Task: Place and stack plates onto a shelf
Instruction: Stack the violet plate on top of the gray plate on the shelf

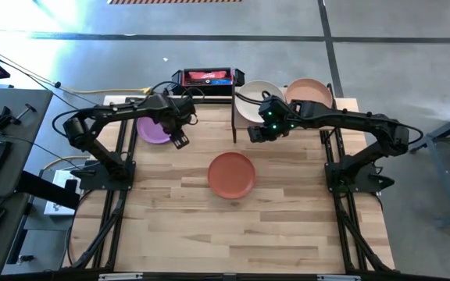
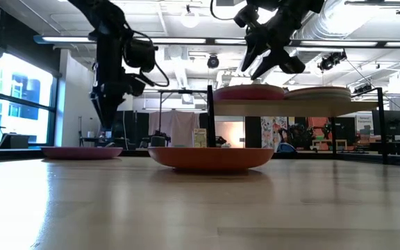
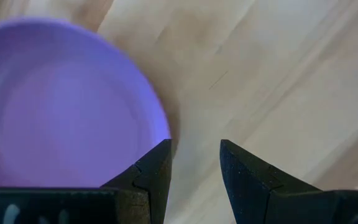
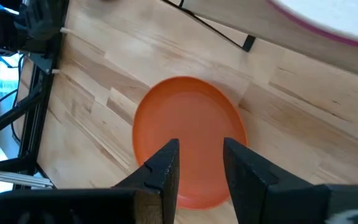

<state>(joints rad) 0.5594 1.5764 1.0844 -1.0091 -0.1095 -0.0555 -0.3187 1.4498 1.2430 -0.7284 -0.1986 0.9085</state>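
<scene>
Low view: pink plate [image 2: 250, 92] under white [image 2: 319, 92], hidden from high cam

Grey concrete floor [image 1: 381, 19], bright windows [image 2: 16, 90] at left, exposed ceiling ducts [image 2: 353, 21] overhead.

No legible text, label or number anywhere but on a sign in the background.

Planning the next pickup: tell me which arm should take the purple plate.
Left, probably. The left gripper hangs open at the edge of the purple plate, which fills much of the left half of its wrist view. The right gripper is open too, but sits by the shelf, facing the red plate.
</scene>
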